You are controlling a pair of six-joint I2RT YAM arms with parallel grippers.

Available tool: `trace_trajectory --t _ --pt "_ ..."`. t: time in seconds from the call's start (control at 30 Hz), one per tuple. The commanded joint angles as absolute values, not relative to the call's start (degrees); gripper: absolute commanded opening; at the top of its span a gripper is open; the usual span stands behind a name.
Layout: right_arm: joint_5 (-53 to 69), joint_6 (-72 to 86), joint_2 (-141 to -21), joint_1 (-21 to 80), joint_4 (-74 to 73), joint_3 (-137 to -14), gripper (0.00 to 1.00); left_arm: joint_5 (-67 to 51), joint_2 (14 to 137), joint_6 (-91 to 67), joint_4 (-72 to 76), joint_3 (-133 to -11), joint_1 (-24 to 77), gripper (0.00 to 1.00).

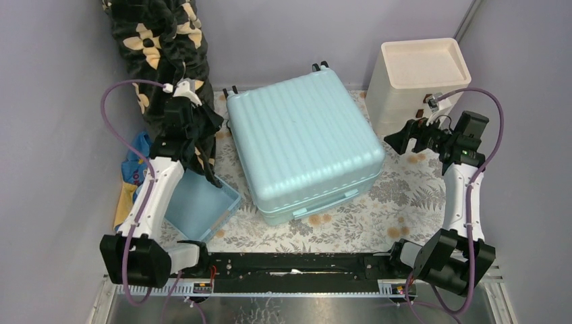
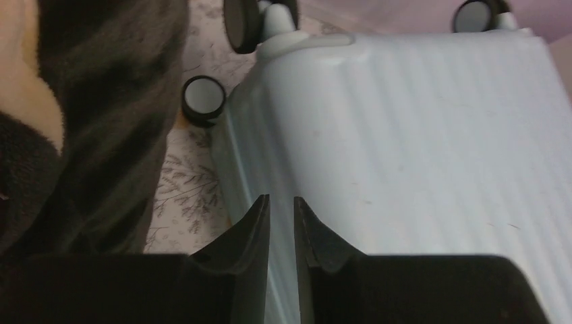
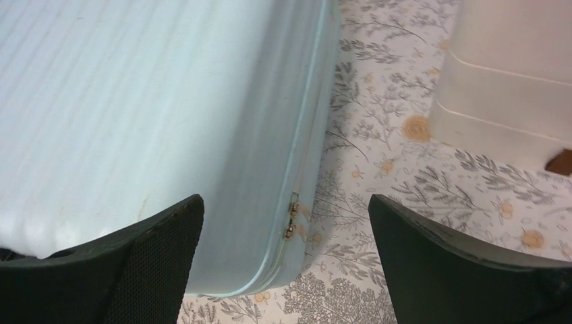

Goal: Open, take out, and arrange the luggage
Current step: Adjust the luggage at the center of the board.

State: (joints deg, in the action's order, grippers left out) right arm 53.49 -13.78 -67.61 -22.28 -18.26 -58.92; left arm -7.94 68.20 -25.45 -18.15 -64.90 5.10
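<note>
A: Where's the luggage?
B: The large pale aqua-blue ribbed hard-shell suitcase (image 1: 303,145) lies flat mid-table on the grey floral-print tablecloth (image 1: 405,196). It's closed, seam zipped as far as I can see. The small black wheels (image 2: 204,100) point at the far wall and a handle faces the arm bases.
A: Why flat?
B: My read: one shell is up so it can swing open once the zip runs round. Nothing is out yet, so we're at the opening step.
A: Claws?
B: The right gripper (image 3: 284,201) is spread wide and empty, hovering off the suitcase's right edge. Its camera looks down on two tan zipper pulls (image 3: 293,220) on the seam near the corner, roughly between the fingers. Looks lined up for the pulls, but that's a guess.
A: Left?
B: The left gripper (image 2: 278,202) has its fingers almost together, a sliver of gap, nothing in it. It sits over the far-left corner by the wheels. Probably parked, or ready to steady the shell.
A: Clutter?
B: Dark flower-pattern fleece fabric (image 1: 158,34) hangs far left, beside the left wrist. A small blue plastic basket (image 1: 199,206) is just beside the suitcase's near-left corner. A cream plastic drawer unit (image 1: 418,81) stands far right, near the right gripper.
A: Risk?
B: The pulls are small and lie against the shell, so wide fingers may slip off.
</note>
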Motion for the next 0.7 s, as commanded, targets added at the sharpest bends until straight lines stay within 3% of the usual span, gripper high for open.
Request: trace_trajectory --t 0.0,0.1,0.3,0.53,0.67 --pt "63.0 -19.4 -68.4 -22.4 -19.5 -61.5 1.00 -4.3 71.3 -27.8 -16.3 -63.4 3.6 0.23" --pt "62.7 -15.6 -70.4 -22.4 -18.8 -63.8 0.97 -2.2 74.5 -27.2 -14.9 -63.2 3.5 0.16" --pt "64.4 -7.3 -76.8 -21.0 -19.7 -68.0 0.75 -1.0 80.6 -25.8 -13.7 -64.5 3.5 0.05" --pt "57.0 -13.8 -79.8 -17.6 -27.1 -69.4 0.48 -7.0 87.5 -25.6 -13.4 -68.3 3.9 0.01" --pt "57.7 -20.2 -80.4 -15.9 -32.8 -68.4 0.39 -7.8 91.1 -25.1 -13.4 -71.3 7.0 0.01"
